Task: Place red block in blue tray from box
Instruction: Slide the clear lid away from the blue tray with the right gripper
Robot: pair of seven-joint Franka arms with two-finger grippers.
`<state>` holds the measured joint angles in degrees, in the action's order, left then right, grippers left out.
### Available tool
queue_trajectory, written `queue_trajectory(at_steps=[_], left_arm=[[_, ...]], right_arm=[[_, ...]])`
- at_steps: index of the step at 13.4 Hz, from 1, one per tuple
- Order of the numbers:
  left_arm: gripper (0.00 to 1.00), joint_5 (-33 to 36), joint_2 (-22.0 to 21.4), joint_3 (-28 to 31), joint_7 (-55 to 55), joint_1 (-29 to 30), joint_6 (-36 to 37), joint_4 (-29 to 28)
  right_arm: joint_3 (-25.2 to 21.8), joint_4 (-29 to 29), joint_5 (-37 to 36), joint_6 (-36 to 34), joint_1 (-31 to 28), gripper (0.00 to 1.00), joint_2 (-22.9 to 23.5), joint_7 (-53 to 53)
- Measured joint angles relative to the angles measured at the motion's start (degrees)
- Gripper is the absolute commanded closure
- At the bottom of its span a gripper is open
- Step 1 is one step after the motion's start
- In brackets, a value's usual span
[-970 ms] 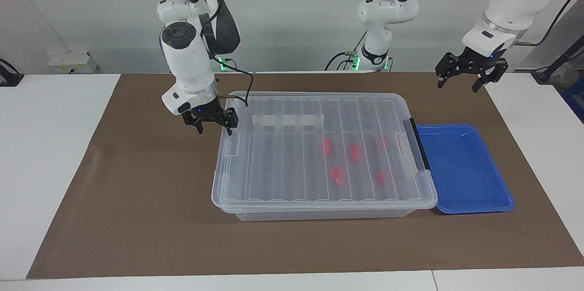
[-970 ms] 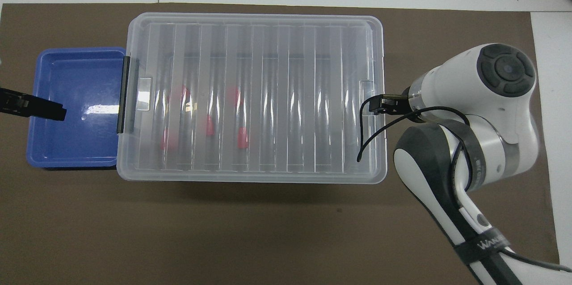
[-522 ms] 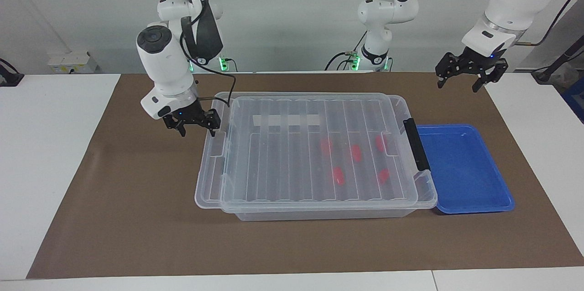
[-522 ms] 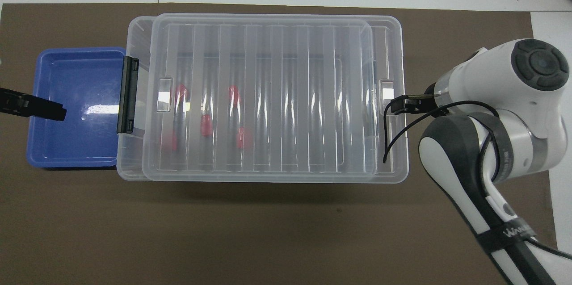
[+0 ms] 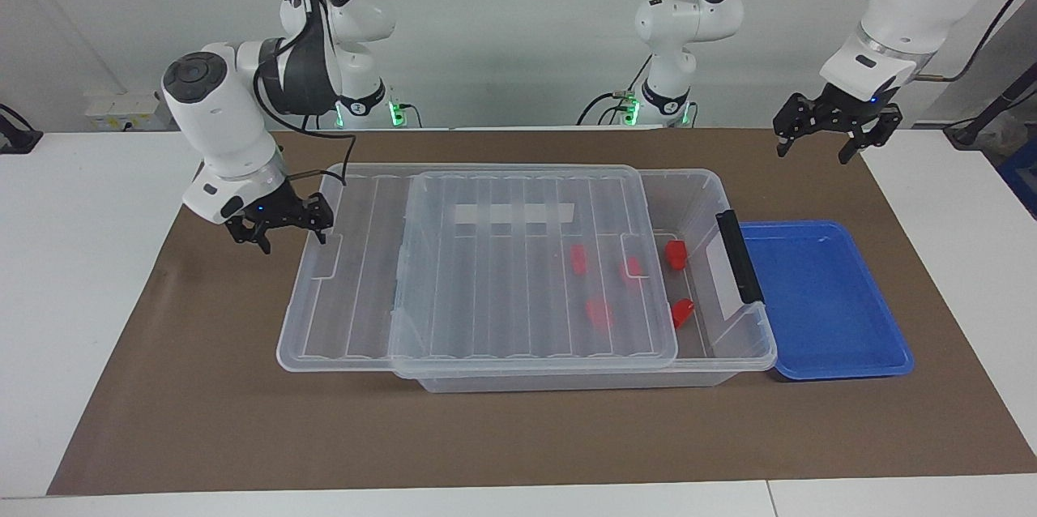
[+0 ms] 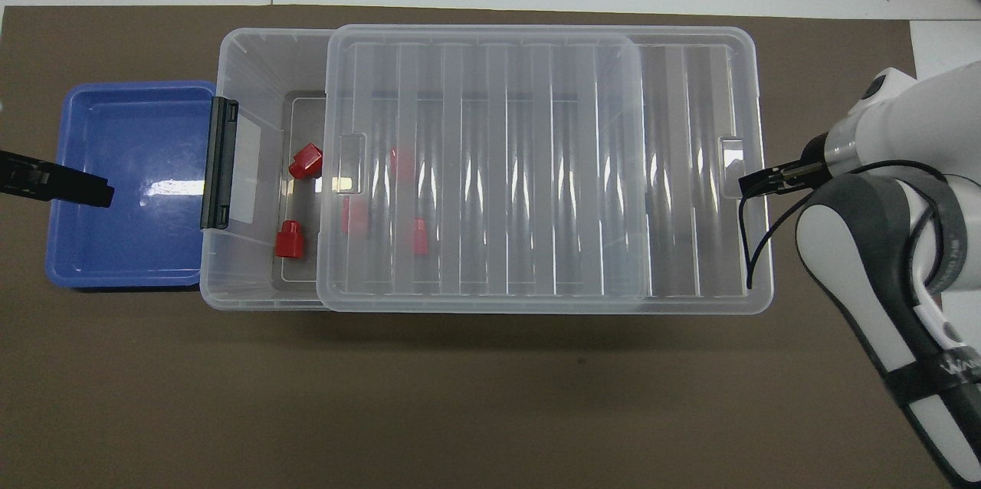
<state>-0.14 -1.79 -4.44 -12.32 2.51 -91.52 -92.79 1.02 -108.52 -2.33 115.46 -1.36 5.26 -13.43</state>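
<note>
The clear box (image 5: pixel 733 359) (image 6: pixel 253 52) lies mid-mat with its black handle (image 5: pixel 737 258) toward the blue tray (image 5: pixel 818 298) (image 6: pixel 130 152). Its ribbed lid (image 5: pixel 486 274) (image 6: pixel 536 167) is slid partway toward the right arm's end. Two red blocks (image 5: pixel 675 254) (image 5: pixel 683 311) (image 6: pixel 306 161) (image 6: pixel 290 239) lie uncovered by the handle. Others (image 5: pixel 578 258) (image 6: pixel 418 234) show through the lid. My right gripper (image 5: pixel 292 240) (image 6: pixel 759 182) is open, one finger against the lid's end. My left gripper (image 5: pixel 814 146) (image 6: pixel 77 186) hangs open over the tray's end and waits.
A brown mat (image 5: pixel 202 387) covers the white table (image 5: pixel 73 258). The left arm's base (image 5: pixel 664 96) stands at the robots' edge of the table. The blue tray has nothing in it and touches the box's handle end.
My right gripper has moved toward the right arm's end and the lid has slid with it, uncovering the handle end of the box and two red blocks. The left arm has not moved.
</note>
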Motion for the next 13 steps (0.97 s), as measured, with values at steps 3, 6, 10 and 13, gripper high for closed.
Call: queue_trajectory(at_steps=[3, 6, 10, 13], left_arm=[[0.00, 0.0, 0.0, 0.0, 0.0, 0.0, 0.0, 0.0], [0.00, 0.0, 0.0, 0.0, 0.0, 0.0, 0.0, 0.0], [0.00, 0.0, 0.0, 0.0, 0.0, 0.0, 0.2, 0.0], [0.00, 0.0, -0.3, 0.0, 0.0, 0.0, 2.0, -0.2]], right_arm=[[0.0, 0.1, -0.4, 0.1, -2.3, 0.05, 0.0, -7.4], [0.0, 0.1, -1.1, 0.2, -4.1, 0.05, 0.0, -12.0], [0.0, 0.5, -1.4, 0.1, -4.5, 0.04, 0.0, -13.0], [0.0, 2.4, -1.4, -1.4, -4.4, 0.02, -0.1, -11.2]])
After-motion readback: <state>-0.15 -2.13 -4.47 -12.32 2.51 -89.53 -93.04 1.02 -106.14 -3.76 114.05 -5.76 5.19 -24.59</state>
